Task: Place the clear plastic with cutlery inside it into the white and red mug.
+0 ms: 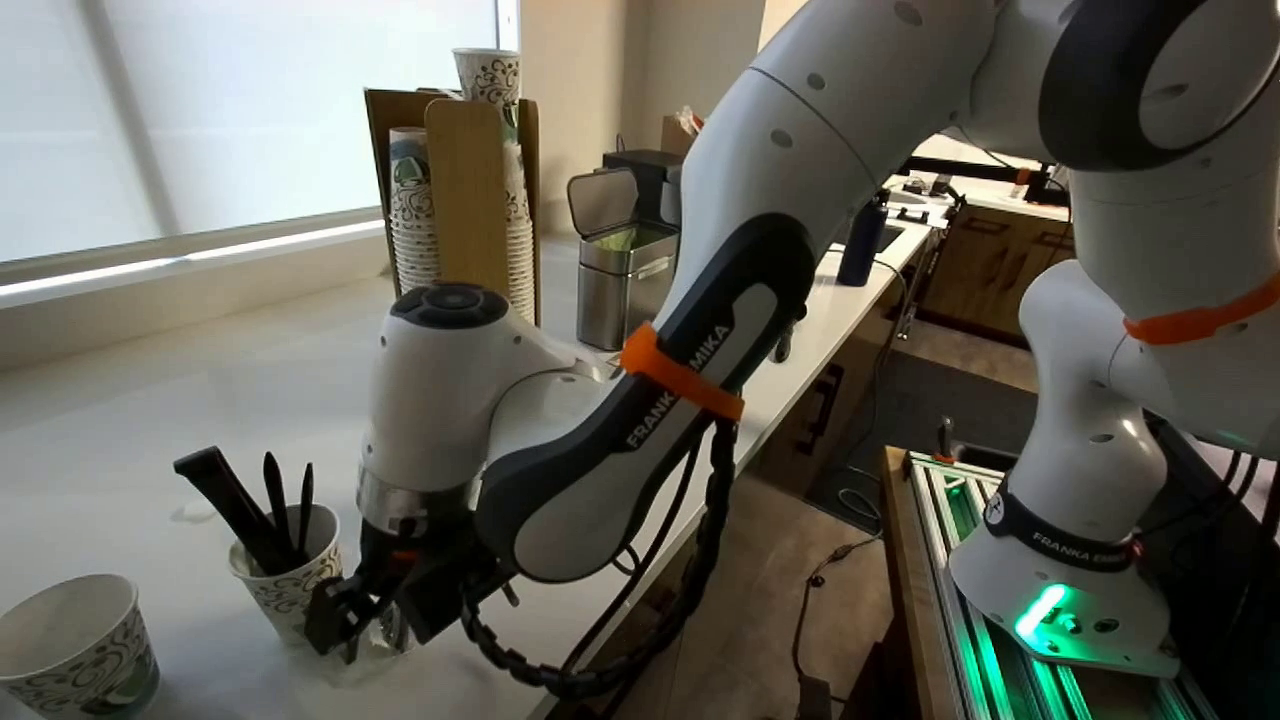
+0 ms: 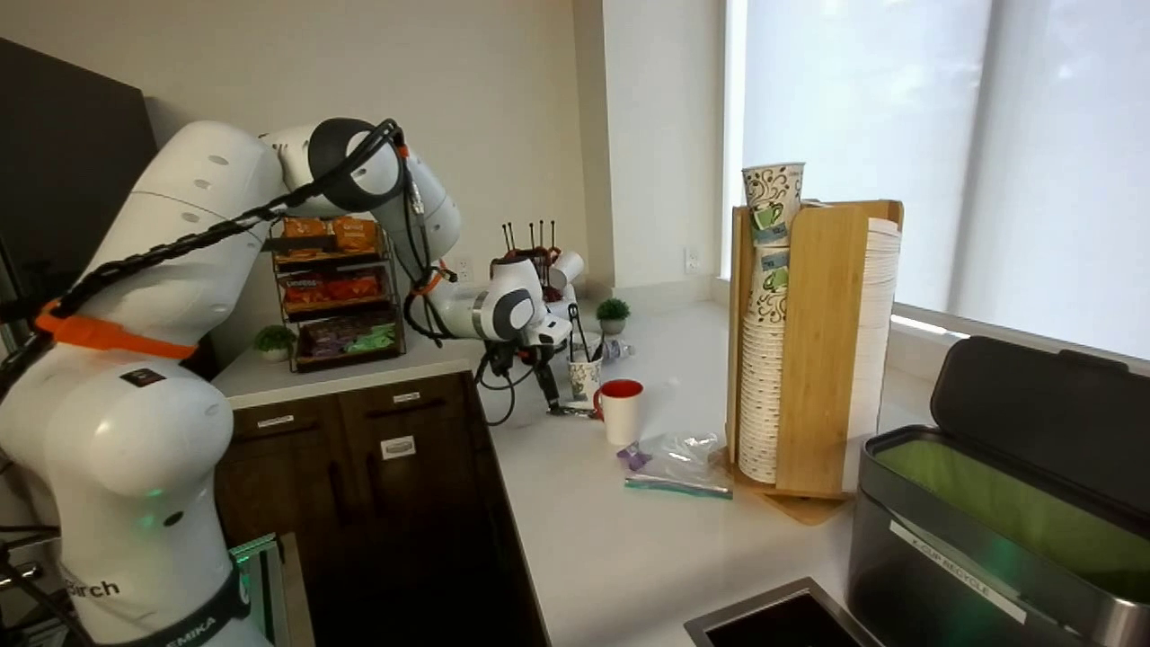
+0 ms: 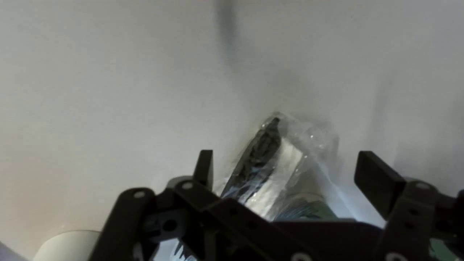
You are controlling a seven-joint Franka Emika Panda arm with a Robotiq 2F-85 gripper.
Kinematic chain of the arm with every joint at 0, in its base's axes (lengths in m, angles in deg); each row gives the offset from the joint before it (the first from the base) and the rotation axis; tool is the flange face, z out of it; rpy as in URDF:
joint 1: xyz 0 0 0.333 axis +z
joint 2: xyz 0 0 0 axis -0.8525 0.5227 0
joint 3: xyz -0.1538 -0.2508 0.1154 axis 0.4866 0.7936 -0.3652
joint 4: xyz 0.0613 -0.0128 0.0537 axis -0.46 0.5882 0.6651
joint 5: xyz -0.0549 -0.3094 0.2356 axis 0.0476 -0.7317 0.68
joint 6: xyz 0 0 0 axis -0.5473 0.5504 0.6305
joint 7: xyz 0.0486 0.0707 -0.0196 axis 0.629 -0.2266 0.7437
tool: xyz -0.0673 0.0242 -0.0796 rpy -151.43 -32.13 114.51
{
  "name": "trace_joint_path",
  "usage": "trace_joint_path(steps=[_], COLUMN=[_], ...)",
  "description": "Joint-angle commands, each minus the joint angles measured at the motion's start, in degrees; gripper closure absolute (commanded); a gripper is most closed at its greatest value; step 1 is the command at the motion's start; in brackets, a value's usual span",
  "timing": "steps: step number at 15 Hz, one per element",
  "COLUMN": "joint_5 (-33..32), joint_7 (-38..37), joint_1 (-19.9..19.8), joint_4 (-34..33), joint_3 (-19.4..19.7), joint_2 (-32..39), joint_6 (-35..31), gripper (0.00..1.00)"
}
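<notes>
Mug (image 2: 622, 415), white with red rim and inside, upright on the counter (image 2: 593, 530) in an exterior view, bottom of the interior hidden behind its own wall. Clear plastic with cutlery (image 3: 268, 166) on the counter just beside the mug, at its handle, contact with that handle too small to tell; dark and silvery shapes blurred under creased, glinting film, lower end lost behind the gripper (image 3: 291, 176) in the wrist view. Fingers spread wide, one to either side of the plastic. Utensil cup (image 1: 280, 595) near the mug, partly covered by the gripper in an exterior view; patterned cup (image 1: 80, 650) farther from the mug, cut off by the frame edge. Bin (image 2: 979, 539) well apart from the mug, also cropped, with "K-CUP RECYCLE" readable on a strip (image 2: 954, 570). Drawer labels (image 2: 398, 447) left of the mug in an exterior view, too small to read. "Birch" legible on the robot arm (image 2: 117, 440), farther left of the mug; "FRANKA EMIKA" on it too, middle letters covered by an orange strap (image 1: 680, 372).
</notes>
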Motion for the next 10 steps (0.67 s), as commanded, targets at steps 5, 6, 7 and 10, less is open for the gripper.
trace_joint_path(steps=[5, 6, 7, 10], joint_5=[-9.4, -10.1, -10.4, -11.3], joint_7=[-13.4, -14.2, -14.8, -16.0], joint_1=[7.5, 7.5, 7.3, 6.8], joint_4=[-10.0, -11.0, -11.8, -13.7], joint_3=[7.0, 7.2, 7.1, 6.9], joint_2=[6.8, 7.5, 8.0, 9.4], joint_6=[10.3, 10.7, 11.2, 12.5], gripper=[0.00, 0.00, 0.00, 0.34])
